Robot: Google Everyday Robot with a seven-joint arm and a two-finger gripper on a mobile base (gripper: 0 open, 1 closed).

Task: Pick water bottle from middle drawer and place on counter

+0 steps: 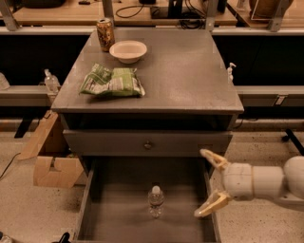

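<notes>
Room: a wooden desk (pixel 61 14) ran along the back, and a speckled floor (pixel 266 142) lay below.
Counter: the grey counter (pixel 190 71) was the flat top of a cabinet in the middle of the room.
On the counter: a soda can (pixel 105 34) stood at the back left. A white bowl (pixel 128 51) sat just beside it. A green snack bag (pixel 112 82) lay nearer the front left.
Drawer front: a grey drawer front (pixel 190 142) with a small round knob (pixel 148 144) sat under the counter.
Middle drawer: the middle drawer (pixel 118 204) stood wide open below that.
Water bottle: the water bottle (pixel 156 201) stood upright on the drawer floor, near the middle and apart from the walls.
End effector: the end effector (pixel 200 183) hung at the drawer's right side. Its two tan fingers were spread wide and held nothing. It was to the right of the bottle and did not touch it.
Cardboard box: a cardboard box (pixel 52 163) lay on the floor to the left of the cabinet.
</notes>
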